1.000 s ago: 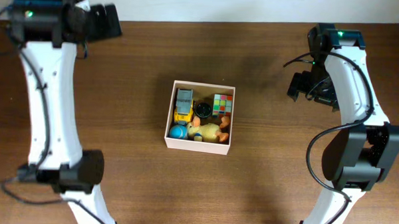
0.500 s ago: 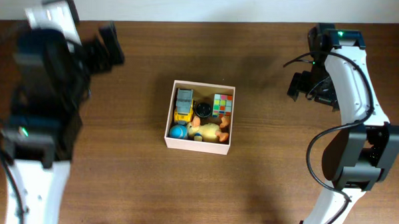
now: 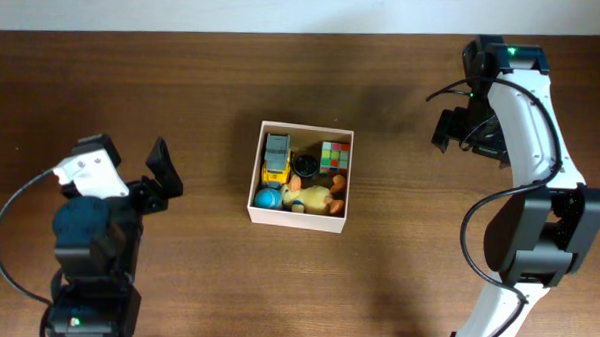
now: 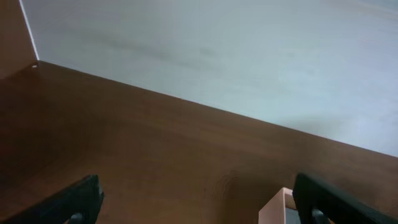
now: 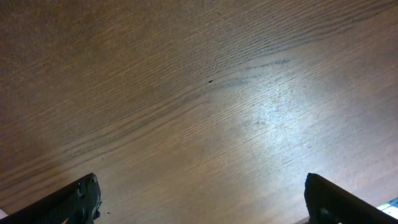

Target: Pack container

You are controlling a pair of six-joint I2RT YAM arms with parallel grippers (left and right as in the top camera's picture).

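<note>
Dark wood-grain table (image 3: 376, 281); pale wall (image 4: 249, 56) behind; soft glare.

Bench (image 3: 383, 91): brown wood with fine visible grain, smooth, a soft sheen where light falls.
Container (image 3: 298, 220): white outer walls, matt, card-like.
Right arm (image 3: 530, 107): white shell, smooth, slightly glossy plastic; black joints.
Left gripper fingers (image 4: 78, 200): black, matt.
Right gripper fingers (image 5: 78, 198): black, matt.
Wall (image 4: 249, 56): pale, matt, even.

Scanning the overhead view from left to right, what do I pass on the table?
left gripper, jaws wide → container, with the yellow toy truck to the left of the colourful cube inside it → right gripper, jaws wide
</note>
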